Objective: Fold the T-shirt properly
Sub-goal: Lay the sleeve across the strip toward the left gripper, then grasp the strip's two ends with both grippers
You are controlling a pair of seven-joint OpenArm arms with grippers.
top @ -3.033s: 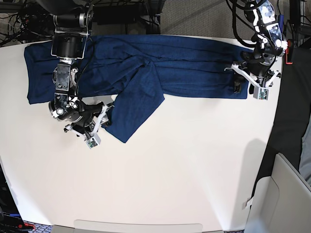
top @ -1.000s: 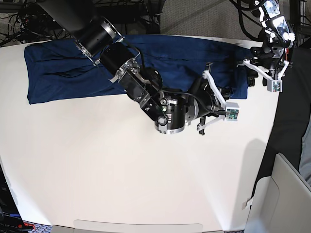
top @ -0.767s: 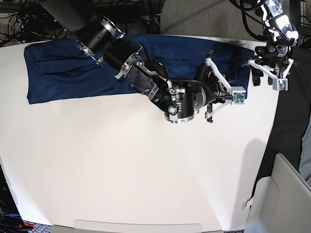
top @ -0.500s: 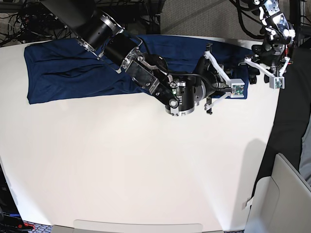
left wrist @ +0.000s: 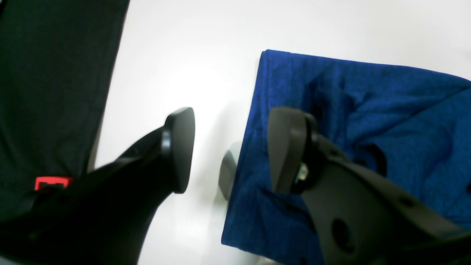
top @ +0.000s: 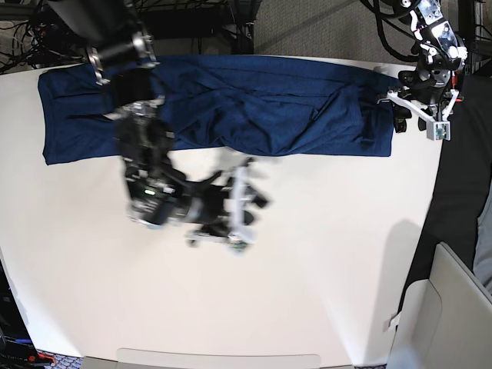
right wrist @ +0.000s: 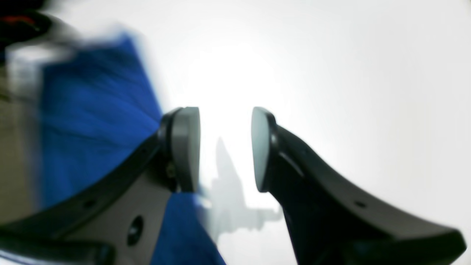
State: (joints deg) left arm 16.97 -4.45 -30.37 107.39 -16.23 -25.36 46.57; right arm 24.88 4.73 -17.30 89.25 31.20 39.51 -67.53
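The navy-blue T-shirt (top: 231, 100) lies as a long band along the table's far edge, with folds bunched in its right half. My left gripper (top: 400, 115) is open at the shirt's right end. In the left wrist view it (left wrist: 230, 151) straddles the shirt's edge (left wrist: 331, 103), with one finger (left wrist: 287, 147) over the cloth and the other over bare table, holding nothing. My right gripper (top: 247, 206) is blurred over bare table below the shirt's middle. In the right wrist view it (right wrist: 224, 147) is open and empty, with the shirt (right wrist: 92, 129) to its left.
The white table (top: 307, 269) spreads in front of the shirt. Its right edge and dark floor (left wrist: 55, 73) lie close to my left gripper. A grey bin (top: 453, 307) stands at the lower right. Cables (top: 46, 38) hang behind the far edge.
My right arm has swung from the shirt's right part back to the left and up over bare table. The diagonal sleeve seen three seconds ago now lies along the band. My left arm has hardly moved.
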